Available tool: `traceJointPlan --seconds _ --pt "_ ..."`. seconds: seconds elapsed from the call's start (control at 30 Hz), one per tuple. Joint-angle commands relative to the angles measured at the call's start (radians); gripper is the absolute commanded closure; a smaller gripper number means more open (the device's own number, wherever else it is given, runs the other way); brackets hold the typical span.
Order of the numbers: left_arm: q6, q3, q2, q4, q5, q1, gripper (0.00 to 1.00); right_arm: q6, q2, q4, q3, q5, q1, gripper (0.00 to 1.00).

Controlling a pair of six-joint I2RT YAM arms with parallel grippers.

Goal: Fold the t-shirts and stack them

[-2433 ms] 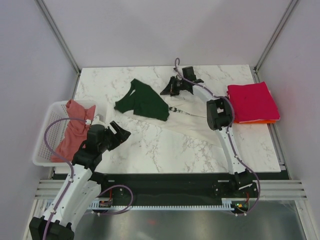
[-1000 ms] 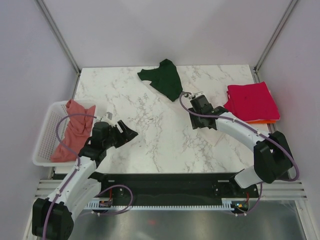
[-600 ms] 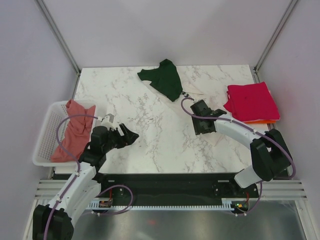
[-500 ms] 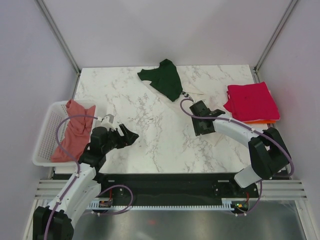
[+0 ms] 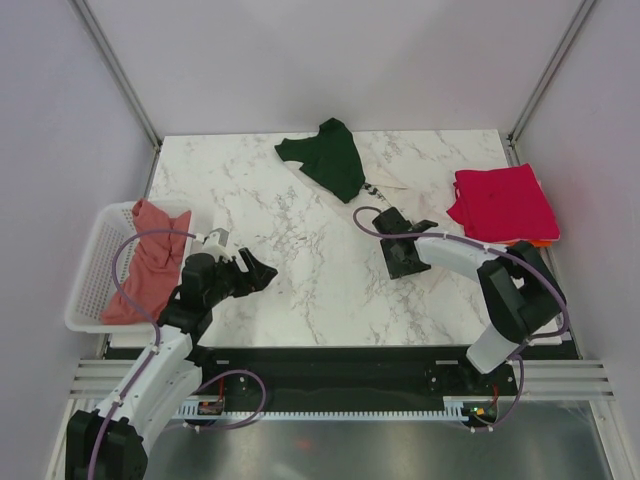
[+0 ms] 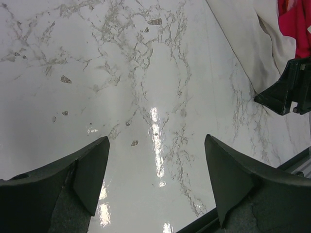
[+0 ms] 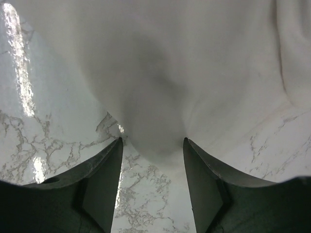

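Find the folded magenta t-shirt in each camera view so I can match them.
Top external: the folded magenta t-shirt lies at the right edge of the marble table.
Left wrist: a magenta sliver, top right corner.
Right wrist: not in it.
Shared landmark: the cream and dark green t-shirt, its cream cloth in both wrist views.
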Motion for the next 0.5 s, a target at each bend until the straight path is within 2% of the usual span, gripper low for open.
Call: traceJointPlan --seconds 0.0,0.07,0.13,0.17,0.23,0.37,0.47 --pt "0.045 -0.001 0.003 0.042 -0.011 -0.003 0.13 0.005 0.038 -0.018 0.024 0.015 0.002 0.39" --pt "0.045 -0.001 0.003 0.043 -0.013 -0.003 0.13 0.011 0.07 -0.025 0.027 0.018 0.002 0.42" --pt "0.045 0.001 0.008 0.042 -0.013 -0.003 0.14 0.012 0.09 -0.033 0.031 0.018 0.007 0.53" --pt "0.045 0.001 0.008 0.043 -0.013 -0.003 0.14 0.017 0.101 -0.036 0.032 0.02 0.01 0.74" --pt "0.045 0.001 0.009 0.042 -0.016 -0.003 0.14 0.028 0.104 -0.047 0.037 0.012 0.03 1.0" --pt "0.044 0.002 0.011 0.038 -0.022 -0.003 0.14 0.134 0.104 -0.067 0.07 -0.019 0.129 1.0" --pt "0.045 0.004 0.014 0.038 -0.022 -0.003 0.14 0.251 0.124 -0.042 0.127 -0.08 0.282 1.0"
